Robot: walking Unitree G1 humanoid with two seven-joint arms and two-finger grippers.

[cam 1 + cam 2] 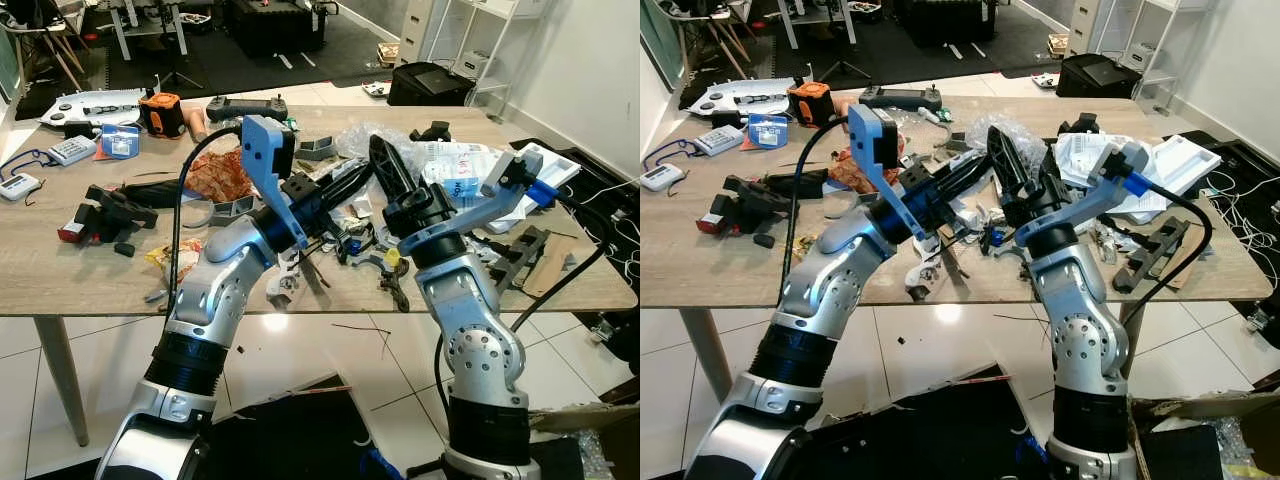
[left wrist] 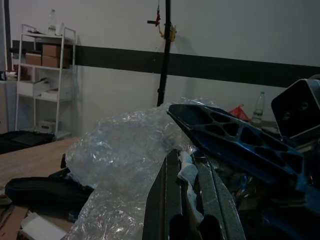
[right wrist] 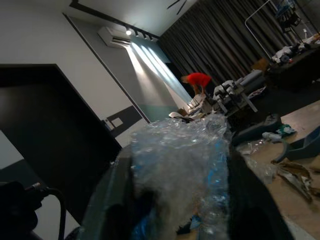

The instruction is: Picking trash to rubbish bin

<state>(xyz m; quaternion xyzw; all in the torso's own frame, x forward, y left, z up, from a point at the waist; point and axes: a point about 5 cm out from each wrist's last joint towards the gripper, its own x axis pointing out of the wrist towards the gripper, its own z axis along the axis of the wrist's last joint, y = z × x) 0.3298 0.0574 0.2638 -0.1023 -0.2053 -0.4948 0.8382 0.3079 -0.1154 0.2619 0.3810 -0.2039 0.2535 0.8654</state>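
Observation:
Both arms reach over the cluttered wooden table [image 1: 60, 270]. My left gripper [image 1: 366, 171] points right across the mess, shut on a small white scrap [image 2: 188, 172] pinched between its black fingers [image 2: 165, 200]. Its tips end near a heap of clear plastic wrap [image 2: 120, 150]. My right gripper [image 1: 379, 147] is tilted upward just right of the left one. The clear plastic wrap [image 3: 175, 160] bulges between its fingers [image 3: 107, 200], so it looks shut on the wrap. The same plastic [image 1: 352, 134] shows behind its tips.
An orange snack wrapper [image 1: 218, 176], black tools [image 1: 105, 215], white papers [image 1: 462, 160], remotes [image 1: 70, 150] and black brackets [image 1: 520, 250] crowd the table. A black case [image 1: 430, 84] and white shelves stand beyond the far edge. A person in red [image 3: 198, 80] bends over far back.

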